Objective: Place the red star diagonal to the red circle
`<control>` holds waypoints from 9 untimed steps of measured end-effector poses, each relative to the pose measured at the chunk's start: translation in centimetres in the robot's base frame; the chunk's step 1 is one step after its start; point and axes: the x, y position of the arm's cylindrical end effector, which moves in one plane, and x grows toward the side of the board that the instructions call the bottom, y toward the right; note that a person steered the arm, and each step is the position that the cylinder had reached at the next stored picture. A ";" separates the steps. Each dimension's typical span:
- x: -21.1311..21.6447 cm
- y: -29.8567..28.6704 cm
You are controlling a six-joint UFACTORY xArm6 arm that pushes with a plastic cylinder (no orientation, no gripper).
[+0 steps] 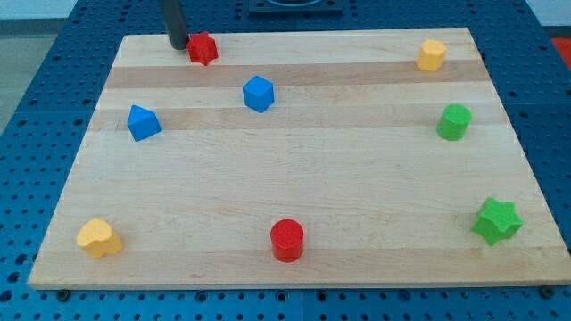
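Observation:
The red star (202, 48) lies near the top left edge of the wooden board (357, 178). The red circle (287, 240) stands near the bottom edge, a little left of the middle. My tip (178, 45) is at the top left, just left of the red star, touching it or nearly so. The star and the circle are far apart, with the star up and to the left of the circle.
A blue hexagon-like block (258, 94) and a blue block (143, 122) lie below the star. A yellow heart (98, 238) sits at the bottom left. A yellow block (431, 54), a green cylinder (453, 122) and a green star (497, 220) line the right side.

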 end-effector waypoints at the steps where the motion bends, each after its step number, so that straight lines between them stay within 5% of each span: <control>1: 2.4 1.4; 4: 2.5 1.4; 6: -1.1 5.3; 9: 3.4 6.2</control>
